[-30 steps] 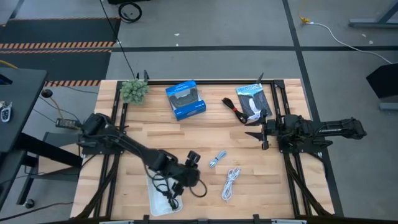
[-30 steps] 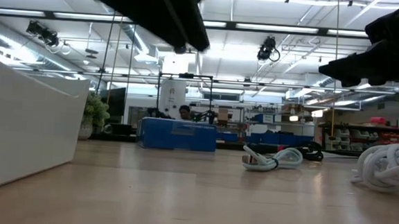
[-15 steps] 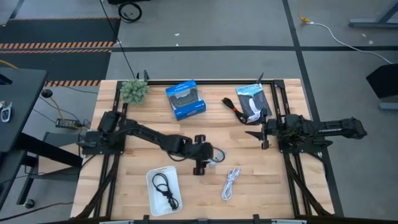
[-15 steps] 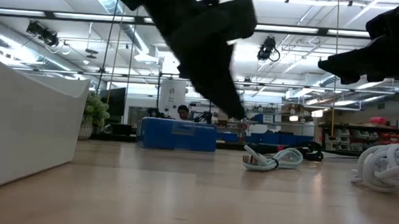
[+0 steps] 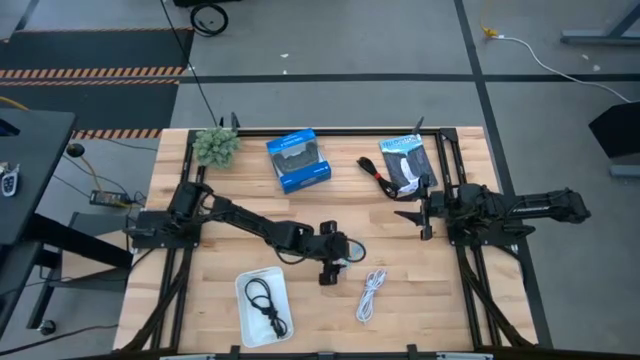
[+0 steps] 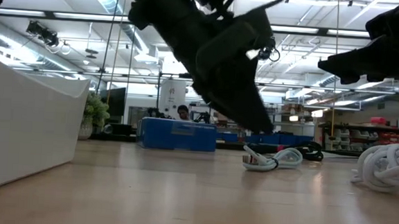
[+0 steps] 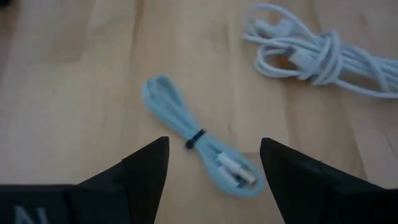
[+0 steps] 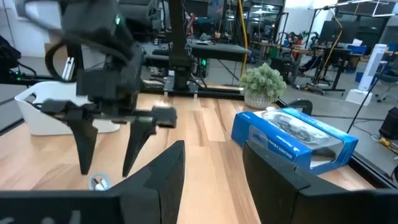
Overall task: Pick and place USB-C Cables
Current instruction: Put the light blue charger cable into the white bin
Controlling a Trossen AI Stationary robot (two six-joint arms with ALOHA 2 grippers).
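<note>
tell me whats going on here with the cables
The left end effector hangs open over the short light-blue cable on the wooden table, its fingers on either side of the bundle, not yet closed on it. A black cable already lies in the white tray. The white cable sits nearby on the table, and a red-and-black cable lies at the far side. The right end effector waits open at the right edge.

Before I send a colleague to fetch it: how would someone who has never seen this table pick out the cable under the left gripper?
Start at the wooden table and follow the left arm out to the left gripper, which hangs open over the middle. Directly beneath lies the pale blue cable. Unlike the larger, looser white cable beside it, it is short, folded double, with a dark tie around its middle.
</note>
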